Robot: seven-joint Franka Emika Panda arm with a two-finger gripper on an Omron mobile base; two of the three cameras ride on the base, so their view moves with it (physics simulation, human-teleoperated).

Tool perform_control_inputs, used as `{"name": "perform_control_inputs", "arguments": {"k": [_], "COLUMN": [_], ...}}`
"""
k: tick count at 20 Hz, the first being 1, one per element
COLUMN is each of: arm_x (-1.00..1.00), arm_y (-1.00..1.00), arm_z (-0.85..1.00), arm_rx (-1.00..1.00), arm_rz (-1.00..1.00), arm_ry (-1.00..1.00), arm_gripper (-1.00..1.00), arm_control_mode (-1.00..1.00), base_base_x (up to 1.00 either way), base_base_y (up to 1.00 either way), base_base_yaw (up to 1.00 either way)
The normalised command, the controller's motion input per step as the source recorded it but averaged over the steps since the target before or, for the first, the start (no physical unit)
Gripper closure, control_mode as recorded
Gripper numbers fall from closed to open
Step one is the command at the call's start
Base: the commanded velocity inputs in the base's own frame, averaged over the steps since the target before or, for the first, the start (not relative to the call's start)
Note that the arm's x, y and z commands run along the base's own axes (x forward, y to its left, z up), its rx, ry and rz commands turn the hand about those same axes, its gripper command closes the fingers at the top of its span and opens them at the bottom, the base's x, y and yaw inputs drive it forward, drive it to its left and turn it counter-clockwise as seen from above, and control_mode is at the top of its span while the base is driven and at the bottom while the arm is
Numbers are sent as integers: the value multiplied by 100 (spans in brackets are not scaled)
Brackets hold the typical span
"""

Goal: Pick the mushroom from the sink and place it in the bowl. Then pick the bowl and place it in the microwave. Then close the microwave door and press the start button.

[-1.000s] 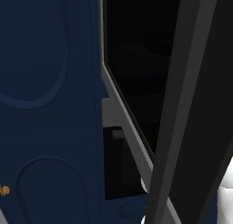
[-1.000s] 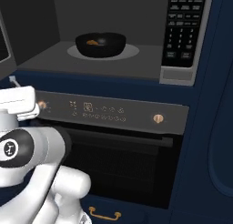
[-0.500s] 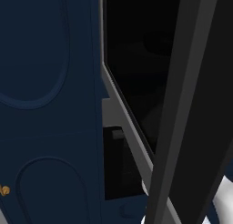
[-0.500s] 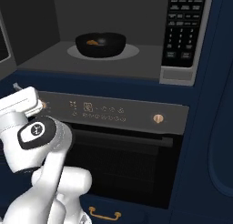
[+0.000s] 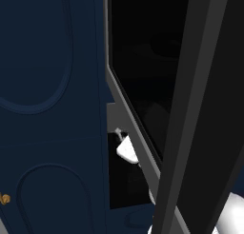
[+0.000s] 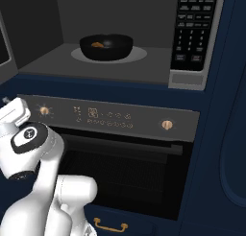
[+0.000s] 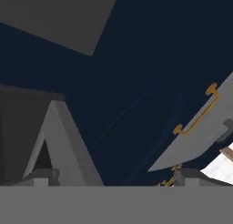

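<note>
Hand (image 6: 6, 101): white, blocky, at the left edge below the microwave (image 6: 144, 43) floor; jaws wide, holding nothing. Bowl (image 6: 106, 46): round, black, glossy, on a pale turntable disc mid-cavity. Mushroom (image 6: 97, 44): small tan lump inside it. Microwave door (image 5: 200, 114): dark glass panel, swung open.

Microwave (image 6: 57, 62) cavity: front open; bowl (image 6: 105, 46) occupies the floor centre, free floor either side. Microwave door (image 5: 200, 109) swung out at left, blocking that side. Oven (image 6: 120, 158) below, closed.
</note>
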Motion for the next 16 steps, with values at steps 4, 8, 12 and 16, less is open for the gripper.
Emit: {"name": "perform_control_inputs", "arguments": {"k": [4,8,12,16], "arm_x": [-29,-17,-33,-46], "arm_y": [91,83,54,66], "arm_z": [-32,-74,-26,-22], "arm_rx": [-1,-2,12,40], "arm_rz": [-26,-20,-23,-28], "arm_ry": [4,12,-5,-27], "arm_gripper": [-100,-100,-100,-100], "arm_control_mode": [-100,-100,-100,-100], "base_base_x": [0,0,0,0], "base_base_y": [0,0,0,0], "base_base_yaw": [0,0,0,0]}}
